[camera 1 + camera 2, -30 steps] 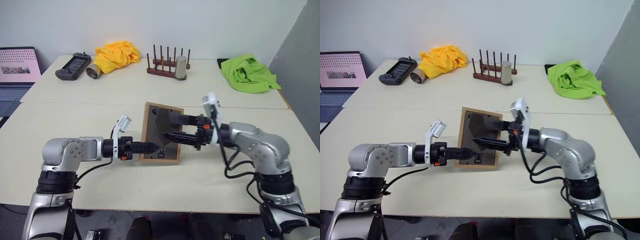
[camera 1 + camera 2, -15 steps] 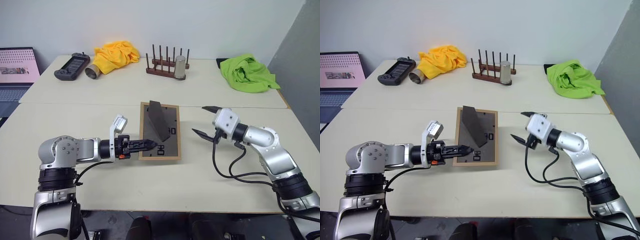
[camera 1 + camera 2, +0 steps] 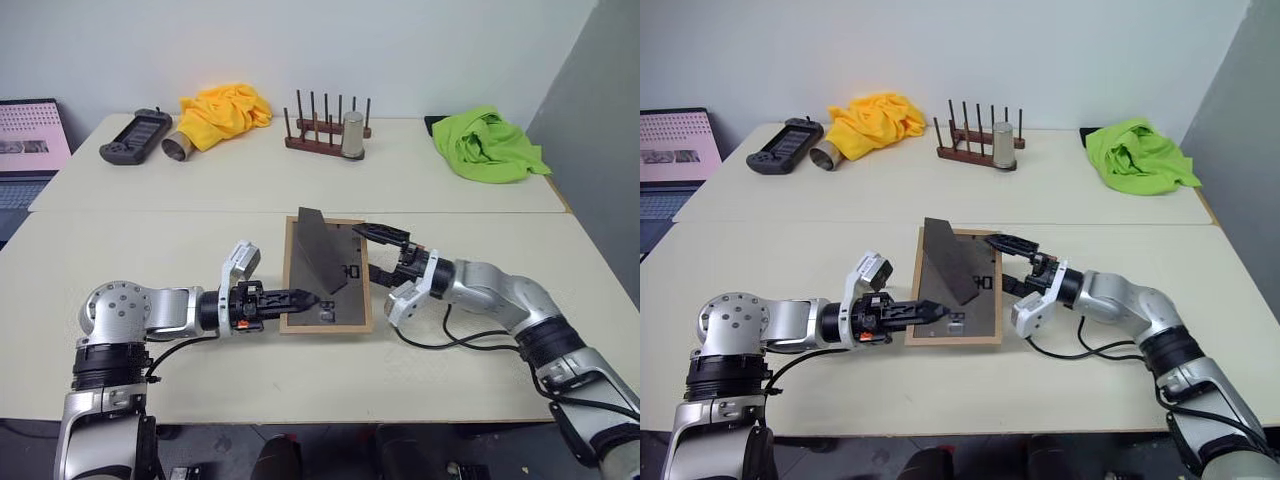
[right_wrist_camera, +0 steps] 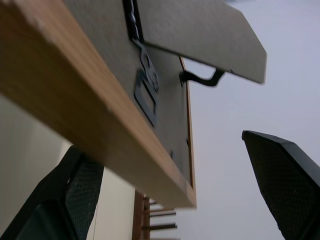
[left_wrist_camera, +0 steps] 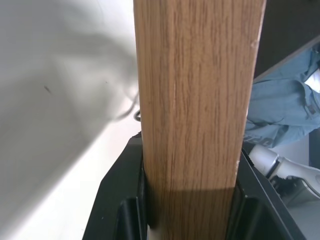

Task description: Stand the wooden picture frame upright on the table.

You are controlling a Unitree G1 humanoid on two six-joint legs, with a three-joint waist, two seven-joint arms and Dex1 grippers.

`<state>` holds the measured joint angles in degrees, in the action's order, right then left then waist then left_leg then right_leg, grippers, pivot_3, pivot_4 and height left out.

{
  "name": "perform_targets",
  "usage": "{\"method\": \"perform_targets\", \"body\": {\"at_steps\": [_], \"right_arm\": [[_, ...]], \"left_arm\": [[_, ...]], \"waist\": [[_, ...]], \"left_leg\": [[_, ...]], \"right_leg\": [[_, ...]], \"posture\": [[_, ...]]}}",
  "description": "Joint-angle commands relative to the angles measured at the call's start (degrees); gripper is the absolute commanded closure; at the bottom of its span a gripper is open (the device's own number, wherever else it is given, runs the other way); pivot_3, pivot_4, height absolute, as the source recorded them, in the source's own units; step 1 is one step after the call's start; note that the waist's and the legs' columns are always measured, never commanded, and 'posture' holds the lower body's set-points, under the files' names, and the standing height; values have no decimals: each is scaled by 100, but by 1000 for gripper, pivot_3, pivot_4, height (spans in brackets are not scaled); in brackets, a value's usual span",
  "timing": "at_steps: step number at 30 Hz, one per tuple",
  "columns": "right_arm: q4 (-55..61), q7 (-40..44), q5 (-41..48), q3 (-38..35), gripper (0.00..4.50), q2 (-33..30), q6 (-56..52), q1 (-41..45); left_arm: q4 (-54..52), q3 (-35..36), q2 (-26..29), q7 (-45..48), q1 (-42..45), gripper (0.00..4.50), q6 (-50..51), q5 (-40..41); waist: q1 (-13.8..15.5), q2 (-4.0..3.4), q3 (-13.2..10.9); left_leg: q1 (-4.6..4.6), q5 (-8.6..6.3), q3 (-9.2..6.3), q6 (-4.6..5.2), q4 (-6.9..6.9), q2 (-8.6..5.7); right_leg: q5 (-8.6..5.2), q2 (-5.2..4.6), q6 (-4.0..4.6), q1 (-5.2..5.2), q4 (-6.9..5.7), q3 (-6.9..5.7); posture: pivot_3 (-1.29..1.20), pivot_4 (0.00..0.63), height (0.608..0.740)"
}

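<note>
The wooden picture frame point(image 3: 327, 274) is held up off the table, its back toward the robot and its stand unfolded, the left end effector point(image 3: 300, 297) clamping its edge, while the open right end effector point(image 3: 379, 256) is returning beside it, ready for tilting.

Head views overlook the table point(image 3: 150, 200); wrist views sit close against the frame point(image 5: 197, 100).

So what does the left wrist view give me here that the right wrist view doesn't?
Left wrist view alone: the left gripper clamped on the light-wood edge of the wooden picture frame, with bare table beside it. Right wrist view alone: the frame's dark back panel, its metal hangers and the folded-out stand, with the right gripper open, one finger either side of the frame's edge. Both show the frame's wooden edge up close.
</note>
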<state>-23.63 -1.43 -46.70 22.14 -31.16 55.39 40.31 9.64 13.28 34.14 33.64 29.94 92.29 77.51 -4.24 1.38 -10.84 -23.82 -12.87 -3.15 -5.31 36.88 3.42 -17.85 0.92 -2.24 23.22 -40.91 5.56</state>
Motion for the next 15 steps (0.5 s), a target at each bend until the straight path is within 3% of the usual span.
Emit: {"method": "perform_targets", "body": {"at_steps": [1,4,12,15], "right_arm": [[-31,-162,36,43,20,1,265,184],[-113,-106,189,87,474,9,418,195],[-226,-124,225,63,2318,2,498,229],[-256,-119,215,48,2696,-8,492,239]], "left_arm": [[-85,71,68,-319,-14,3208,21,532],[-102,78,75,-543,-67,3208,20,728],[-139,114,94,-945,-167,3208,15,1077],[-211,95,140,-1001,-206,3208,-10,1109]], "waist": [[19,0,0],[24,0,0],[39,0,0],[39,0,0]], "left_leg": [[-1,0,0,0,1,-1],[1,-1,0,1,2,-3],[3,-1,-1,2,2,-2],[3,-1,-1,2,3,-2]], "right_leg": [[0,-3,0,-1,1,0],[0,-5,0,-4,2,0],[0,-3,0,-4,-1,0],[0,-3,0,-4,-1,0]], "posture": [[0,150,740],[0,150,740],[0,150,740],[0,150,740]]}}
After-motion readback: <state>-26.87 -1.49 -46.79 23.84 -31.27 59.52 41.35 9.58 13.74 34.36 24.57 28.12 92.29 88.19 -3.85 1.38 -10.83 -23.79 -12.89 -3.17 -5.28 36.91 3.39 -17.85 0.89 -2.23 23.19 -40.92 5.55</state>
